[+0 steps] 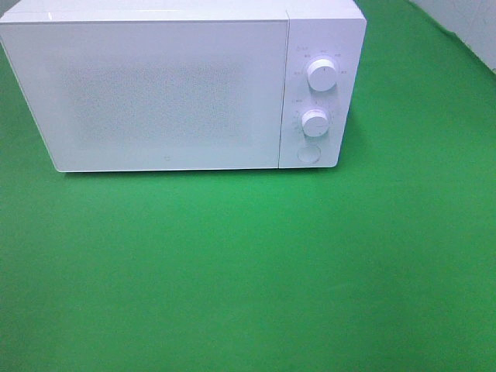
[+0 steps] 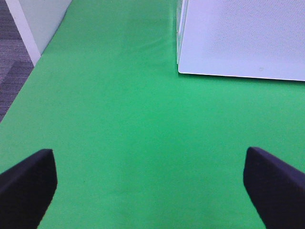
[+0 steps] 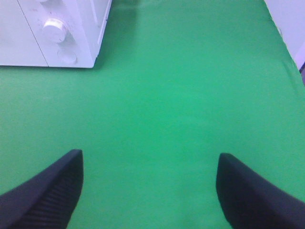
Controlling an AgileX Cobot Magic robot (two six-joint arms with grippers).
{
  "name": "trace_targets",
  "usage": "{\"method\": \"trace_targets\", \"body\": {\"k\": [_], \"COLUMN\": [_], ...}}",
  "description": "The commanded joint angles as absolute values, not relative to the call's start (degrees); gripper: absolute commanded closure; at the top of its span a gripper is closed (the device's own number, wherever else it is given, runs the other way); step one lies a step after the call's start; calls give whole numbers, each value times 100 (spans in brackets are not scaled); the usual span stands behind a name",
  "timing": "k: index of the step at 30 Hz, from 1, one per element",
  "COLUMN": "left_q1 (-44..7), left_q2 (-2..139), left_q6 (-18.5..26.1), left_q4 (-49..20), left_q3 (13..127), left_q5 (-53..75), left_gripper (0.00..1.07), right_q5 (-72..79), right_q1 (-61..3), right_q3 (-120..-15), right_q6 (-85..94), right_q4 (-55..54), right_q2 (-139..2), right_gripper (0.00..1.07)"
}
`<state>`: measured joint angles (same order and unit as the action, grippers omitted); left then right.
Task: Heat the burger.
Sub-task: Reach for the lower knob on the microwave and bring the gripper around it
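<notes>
The burger is out of view in every frame. A white microwave [image 1: 167,89] stands at the back of the green cloth with its door shut, two round knobs [image 1: 322,75] and a round button on its right panel. My left gripper [image 2: 150,186] is open over bare green cloth, with the microwave's lower left corner [image 2: 238,43] ahead of it. My right gripper [image 3: 147,191] is open too, nothing between its dark fingers [image 3: 47,191], and the microwave's knob panel [image 3: 57,31] sits ahead of it. Neither arm shows in the exterior high view.
Green cloth [image 1: 248,271] covers the table in front of the microwave. A white wall and grey floor [image 2: 14,47] border the cloth's edge in the left wrist view. A pale wall [image 3: 290,24] bounds the cloth in the right wrist view.
</notes>
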<state>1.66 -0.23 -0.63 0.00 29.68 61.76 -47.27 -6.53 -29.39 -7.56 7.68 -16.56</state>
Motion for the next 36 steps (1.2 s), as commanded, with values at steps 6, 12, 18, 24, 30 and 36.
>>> {"method": "trace_targets", "body": {"k": [6,12,18,24,30,36], "left_q1": [172,172,172,172,172,172], "left_q2": [-126,-126,-126,-126,-126,-126], "left_q6": [-63,-63,-63,-63,-63,-63], "left_q4": [0,0,0,0,0,0], "left_q3": [2951,2951,2951,2951,2951,2951], "left_q5": [6119,6119,6119,6119,6119,6119], "left_gripper": [6,6,6,6,6,6], "right_q5": [-3507,-2573,-1650,-980,-195,315], "right_q1": [-619,-619,-619,-619,-619,-619], "right_q3": [-2762,-2716,-2716,-2716,-2716,-2716], "right_q6": [-739,-739,-739,-739,-762,-762], "right_q4": [533,544,544,544,544,539], "right_q2": [-2349,-3048,-3913,-4687,-5615,-6199], "right_gripper": [33,33,33,33,33,33]}}
